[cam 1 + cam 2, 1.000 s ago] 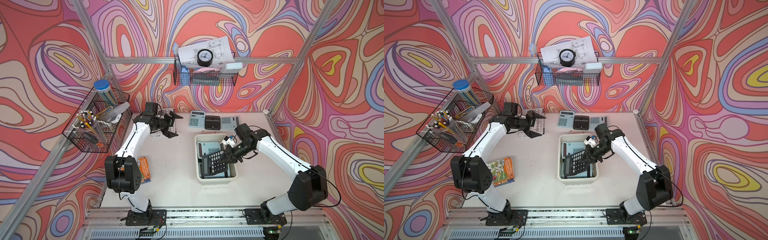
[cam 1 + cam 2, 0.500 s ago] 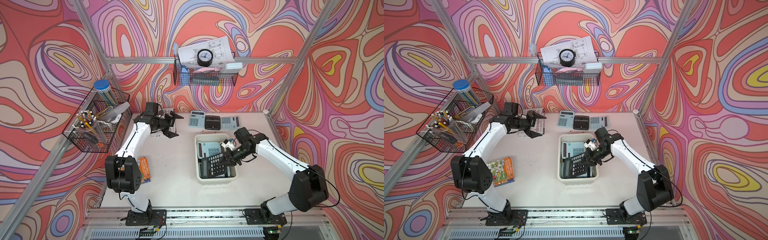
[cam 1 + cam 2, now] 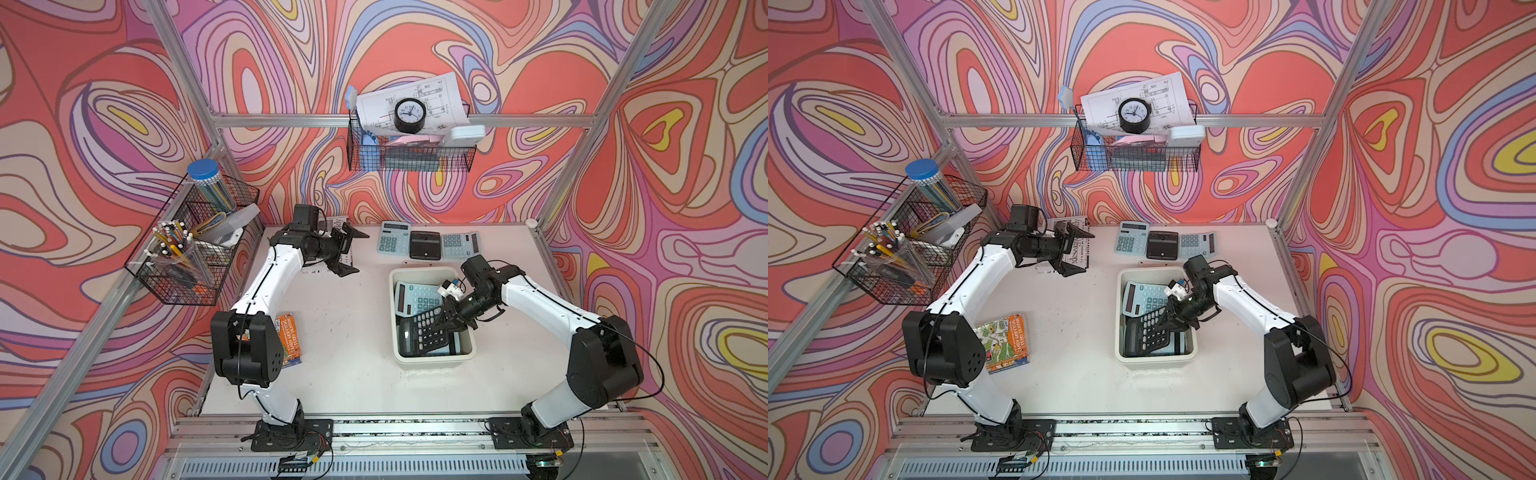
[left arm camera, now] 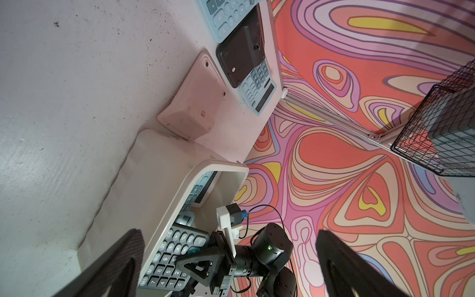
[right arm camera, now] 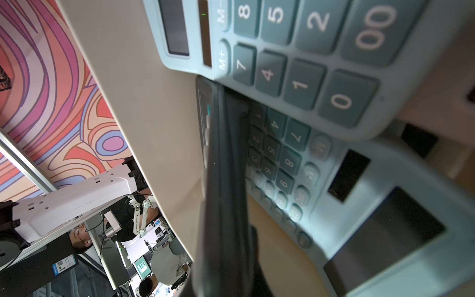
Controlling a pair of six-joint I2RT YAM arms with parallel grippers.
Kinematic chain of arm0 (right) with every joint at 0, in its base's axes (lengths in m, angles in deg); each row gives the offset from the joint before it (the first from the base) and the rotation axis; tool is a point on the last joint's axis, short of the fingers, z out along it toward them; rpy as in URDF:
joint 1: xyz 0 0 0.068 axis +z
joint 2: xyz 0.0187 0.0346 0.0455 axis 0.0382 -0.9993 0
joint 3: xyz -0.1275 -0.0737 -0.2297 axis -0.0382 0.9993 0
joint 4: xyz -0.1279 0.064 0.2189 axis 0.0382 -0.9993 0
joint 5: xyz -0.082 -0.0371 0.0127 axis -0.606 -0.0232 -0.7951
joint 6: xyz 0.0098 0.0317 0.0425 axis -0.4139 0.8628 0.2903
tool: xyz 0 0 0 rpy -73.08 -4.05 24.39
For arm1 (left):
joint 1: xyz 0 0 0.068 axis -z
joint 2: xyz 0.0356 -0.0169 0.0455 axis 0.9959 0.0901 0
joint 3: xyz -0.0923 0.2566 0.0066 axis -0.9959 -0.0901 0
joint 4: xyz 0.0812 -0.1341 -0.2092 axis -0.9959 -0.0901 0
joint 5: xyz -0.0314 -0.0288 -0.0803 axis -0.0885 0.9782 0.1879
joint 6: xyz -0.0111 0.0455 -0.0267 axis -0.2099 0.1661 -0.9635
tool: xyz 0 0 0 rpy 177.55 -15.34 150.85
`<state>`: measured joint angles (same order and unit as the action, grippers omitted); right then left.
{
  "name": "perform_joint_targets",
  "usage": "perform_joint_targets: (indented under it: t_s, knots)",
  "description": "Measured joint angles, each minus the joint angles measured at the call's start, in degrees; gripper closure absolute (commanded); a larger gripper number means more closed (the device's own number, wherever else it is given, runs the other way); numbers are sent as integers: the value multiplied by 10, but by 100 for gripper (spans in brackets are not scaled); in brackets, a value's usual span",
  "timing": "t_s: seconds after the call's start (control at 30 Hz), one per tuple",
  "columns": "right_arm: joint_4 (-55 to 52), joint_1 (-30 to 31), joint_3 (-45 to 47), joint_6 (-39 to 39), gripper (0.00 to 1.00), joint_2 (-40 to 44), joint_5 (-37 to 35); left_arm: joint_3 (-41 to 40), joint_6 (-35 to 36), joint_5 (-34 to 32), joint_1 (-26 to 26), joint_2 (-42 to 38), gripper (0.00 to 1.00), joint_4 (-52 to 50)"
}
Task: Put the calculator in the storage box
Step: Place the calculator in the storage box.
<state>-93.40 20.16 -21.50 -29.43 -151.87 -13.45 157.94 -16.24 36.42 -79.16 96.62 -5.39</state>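
Inside the cream storage box (image 3: pixel 434 360) at the right centre of the worktop (image 3: pixel 345 324), the black calculator (image 3: pixel 426 330) sits tilted with its keys facing up, clamped at its right edge by the right hand (image 3: pixel 451 322). The hand itself hangs over the box's right wall, so the calculator extends from the hand leftward and down into the box. Both top views show the same grip, with the hand (image 3: pixel 1177 318) closed on the calculator (image 3: pixel 1152 330). A pale blue calculator (image 3: pixel 413 293) lies in the far part of the box, partly beneath the black one, and the right wrist view shows a second pale blue unit (image 5: pixel 359 205) lower down. The left hand (image 3: pixel 355 253) hovers over the far left of the worktop, well apart from the box, its fingers spread wide and holding nothing. Three more calculators, blue (image 3: pixel 394 243), black (image 3: pixel 424 245) and blue (image 3: pixel 460 245), line the far edge, and an orange booklet (image 3: pixel 291 340) lies at the near left.
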Motion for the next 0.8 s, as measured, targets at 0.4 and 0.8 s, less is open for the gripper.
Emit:
perform_joint_targets:
  t_s: [0.4,0.8]
  knots:
    - [-42,10,-61,-10,60,-26,-34,0,2,0,0,8,2,-1]
    - [-159,10,-173,-50,38,-46,-115,2,19,0,0,19,1,-17]
